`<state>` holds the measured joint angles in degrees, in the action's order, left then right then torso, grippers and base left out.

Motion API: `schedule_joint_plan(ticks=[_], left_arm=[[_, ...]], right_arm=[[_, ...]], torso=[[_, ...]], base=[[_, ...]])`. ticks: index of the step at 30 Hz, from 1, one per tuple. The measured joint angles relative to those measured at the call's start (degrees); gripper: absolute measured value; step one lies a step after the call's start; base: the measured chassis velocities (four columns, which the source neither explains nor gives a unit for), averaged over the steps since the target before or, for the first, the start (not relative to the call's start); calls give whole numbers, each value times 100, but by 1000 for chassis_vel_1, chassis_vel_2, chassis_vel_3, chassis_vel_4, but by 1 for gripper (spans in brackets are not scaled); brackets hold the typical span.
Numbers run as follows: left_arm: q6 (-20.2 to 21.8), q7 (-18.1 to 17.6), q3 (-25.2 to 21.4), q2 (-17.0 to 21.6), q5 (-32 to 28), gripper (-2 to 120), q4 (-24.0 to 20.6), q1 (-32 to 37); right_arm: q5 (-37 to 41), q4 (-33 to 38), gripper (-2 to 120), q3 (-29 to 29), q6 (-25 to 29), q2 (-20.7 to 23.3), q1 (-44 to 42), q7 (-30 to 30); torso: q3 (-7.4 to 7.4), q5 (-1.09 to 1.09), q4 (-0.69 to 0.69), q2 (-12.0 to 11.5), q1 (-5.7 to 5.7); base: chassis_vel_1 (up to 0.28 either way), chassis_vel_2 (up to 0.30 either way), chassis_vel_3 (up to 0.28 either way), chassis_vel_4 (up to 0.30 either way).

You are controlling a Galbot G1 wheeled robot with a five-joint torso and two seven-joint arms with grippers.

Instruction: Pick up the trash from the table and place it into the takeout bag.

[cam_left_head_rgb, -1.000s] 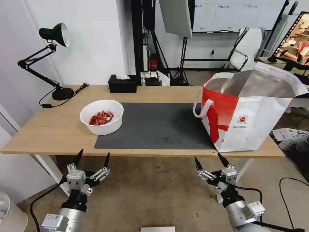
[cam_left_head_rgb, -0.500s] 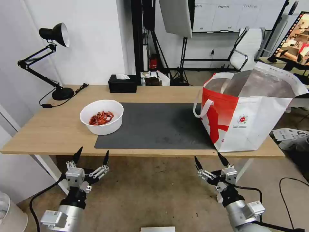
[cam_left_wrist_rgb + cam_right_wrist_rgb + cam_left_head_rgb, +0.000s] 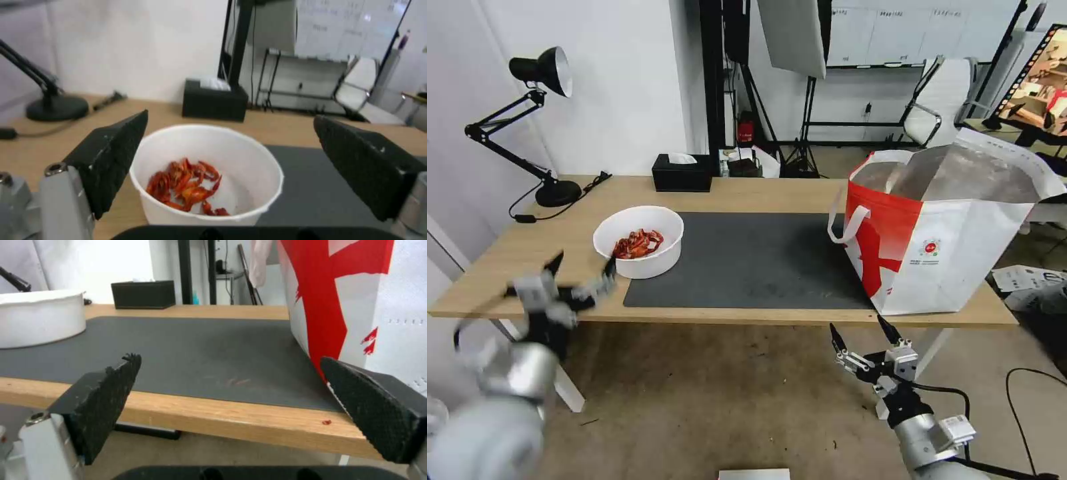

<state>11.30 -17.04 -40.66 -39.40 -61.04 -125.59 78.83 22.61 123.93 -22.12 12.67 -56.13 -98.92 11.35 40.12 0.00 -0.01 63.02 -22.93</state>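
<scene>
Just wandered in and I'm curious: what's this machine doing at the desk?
It is clearing trash into the takeout bag standing open at the right end of the table. The left gripper, fingers open, is at the table's front edge, facing the white bowl of red scraps, not touching it. The right gripper is held open in front of the table edge, near the bag. Nothing is held.

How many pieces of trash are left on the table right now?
1: the white bowl of red scraps, at the dark mat's left end with the open left gripper just short of it. More may sit hidden inside the takeout bag.
</scene>
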Motion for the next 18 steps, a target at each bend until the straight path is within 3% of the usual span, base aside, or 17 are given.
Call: schedule_joint_plan(ticks=[2,3,5,7,8,11,12,14,15,18], left_arm=[[320,-7,328,496,-850,100,604,-714],[320,-7,328,496,-850,100,604,-714],[841,71,824,890,-1598,100,1294,-1590],[1335,197,1400,1062,-1967,100,1913,-2365],[1335,197,1400,1062,-1967,100,1913,-2365],[2001,284,2353,1082,-2189,100,2798,-3487],[2001,284,2353,1082,-2189,100,2798,-3487],[2248,309,2863,993,-2198,100,3222,-4013],[2248,309,2863,993,-2198,100,3222,-4013],[2559,290,3441,779,-2143,100,3668,-4579]], right_arm=[[1,1,100,1,0,0,0,-1],[1,1,100,1,0,0,0,-1],[1,2,100,1,0,0,1,-1],[1,2,100,1,0,0,1,0],[1,2,100,1,0,0,1,0],[1,2,100,1,0,0,1,-1],[1,2,100,1,0,0,1,-1],[1,2,100,1,0,0,1,-1],[1,2,100,1,0,0,1,-1],[2,2,100,1,0,0,1,-1]], torso=[[0,-4,0,0,0],[0,-4,0,0,0],[0,1,0,0,-1],[0,0,0,0,0],[0,0,0,0,0],[0,-1,1,-1,0],[0,-1,1,-1,0],[0,-1,1,0,0],[0,-1,1,0,0],[0,-1,1,-1,0]], base=[[0,0,0,0],[0,0,0,0],[0,0,0,0],[0,0,0,0],[0,0,0,0],[0,0,0,0],[0,0,0,0],[0,0,0,0],[0,0,0,0],[0,0,0,0]])
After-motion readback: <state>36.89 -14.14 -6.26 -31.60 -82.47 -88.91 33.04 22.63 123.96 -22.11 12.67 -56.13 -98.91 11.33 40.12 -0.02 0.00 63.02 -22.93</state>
